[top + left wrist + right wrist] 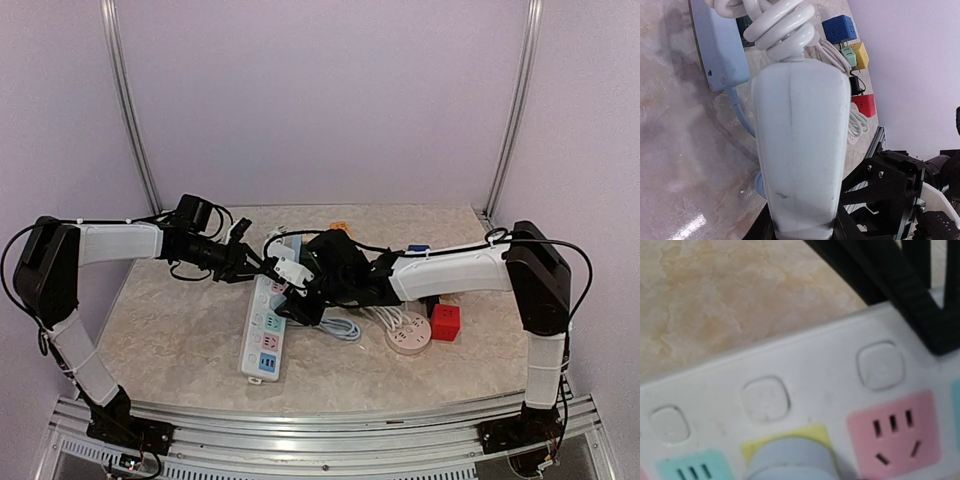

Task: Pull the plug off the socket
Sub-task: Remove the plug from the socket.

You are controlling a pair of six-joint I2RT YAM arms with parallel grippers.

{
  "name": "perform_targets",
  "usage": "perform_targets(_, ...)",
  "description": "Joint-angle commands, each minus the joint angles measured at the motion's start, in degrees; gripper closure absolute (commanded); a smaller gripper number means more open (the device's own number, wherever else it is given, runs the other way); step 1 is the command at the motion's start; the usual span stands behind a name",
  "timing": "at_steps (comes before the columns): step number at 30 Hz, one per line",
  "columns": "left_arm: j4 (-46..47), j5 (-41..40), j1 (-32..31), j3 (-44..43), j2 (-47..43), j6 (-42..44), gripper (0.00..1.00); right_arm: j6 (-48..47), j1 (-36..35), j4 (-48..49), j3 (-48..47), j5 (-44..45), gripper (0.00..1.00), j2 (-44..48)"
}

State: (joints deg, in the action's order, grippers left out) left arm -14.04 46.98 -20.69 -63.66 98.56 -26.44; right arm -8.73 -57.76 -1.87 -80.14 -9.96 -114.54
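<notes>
Left claw (264,264) is clamped tight on the white power strip, cord (780,27) coiled off its far end. The plug looks still seated in the power strip (262,345), which lies left of centre on the table (170,330), running toward the near edge. Prongs are hidden, so I can't swear to it. Right claw (312,300) is down at the strip's far half; I can't tell how wide it stands. The pale plug (790,460) sits in the yellow socket (765,442). I judge the pull not yet begun. Next move: close the right claw on the pale plug and pull it out, strip pinned.
</notes>
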Motion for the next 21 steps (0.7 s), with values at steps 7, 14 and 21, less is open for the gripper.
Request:
perform_targets(7, 2.92, 4.78, -0.64, -0.58, -2.06, -0.02, 1.00, -0.89, -1.34, -0.50, -2.74, 3.06, 0.54, -2.70)
perform_targets(14, 2.87, 4.77, -0.66, -0.55, -2.06, 0.00, 1.00, -0.97, -1.37, -0.69, -2.57, 3.72, 0.73, -2.38)
perform_targets(21, 2.80, 4.82, -0.69, -0.59, -2.06, 0.07, 1.00, -0.67, -1.29, 0.24, -2.07, 3.57, 1.00, -1.64)
